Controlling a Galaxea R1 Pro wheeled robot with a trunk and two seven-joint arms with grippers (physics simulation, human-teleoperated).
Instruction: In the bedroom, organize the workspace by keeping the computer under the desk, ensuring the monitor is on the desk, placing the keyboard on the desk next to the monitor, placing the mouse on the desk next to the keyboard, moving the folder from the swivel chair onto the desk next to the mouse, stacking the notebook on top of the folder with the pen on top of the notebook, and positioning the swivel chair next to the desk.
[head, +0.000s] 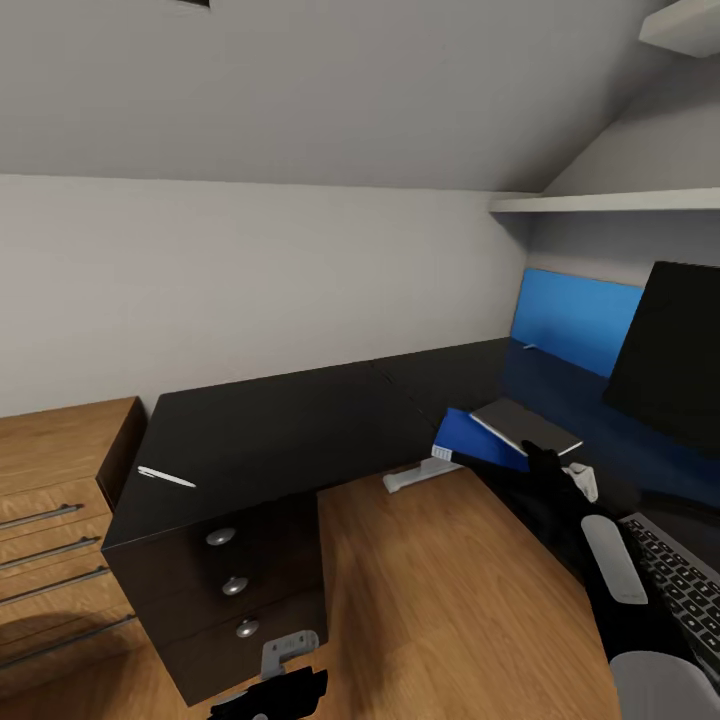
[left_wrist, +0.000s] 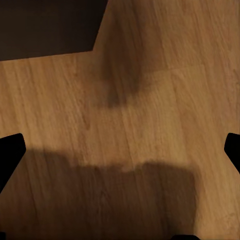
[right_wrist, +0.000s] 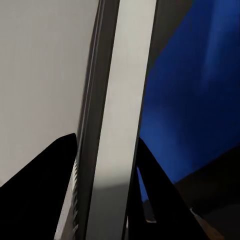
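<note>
Head view: black L-shaped counter (head: 300, 420) runs from the drawer end at left round to the right, blue back panel (head: 575, 318) at its far corner. Monitor (head: 668, 352) stands on the counter at right, black front showing, partly cut by the frame edge. Keyboard (head: 680, 585) lies on the counter at lower right, near the monitor, partly hidden by the right arm. Blue folder (head: 475, 440) lies flat at the counter's inner edge, one corner overhanging the floor. Grey notebook (head: 525, 425) is held partly over the folder. White pen (head: 166, 477) lies alone on the left wing of the counter, well apart from the folder. Three round-knobbed drawers (head: 235, 585) sit under that left end. Oak drawer unit (head: 60, 520) stands just beside it at far left. White wall shelf (head: 605, 202) hangs above the blue panel. Wood floor (head: 440, 600) fills the inner angle of the counter.

Right gripper (head: 552, 468) reaches over the near edge of the notebook. Right wrist view: jaws clenched on the notebook's edge (right_wrist: 117, 130), one dark finger each side of the pale slab, blue folder surface (right_wrist: 195, 95) beyond.

Left gripper (head: 270, 698) hangs low at the bottom of the head view, over the floor by the drawers. Left wrist view: dark fingertips (left_wrist: 10, 152) at both edges of the picture, wide apart, jaws released and holding nothing, wood floor (left_wrist: 150, 100) below, dark counter corner (left_wrist: 47, 25) at one side.
</note>
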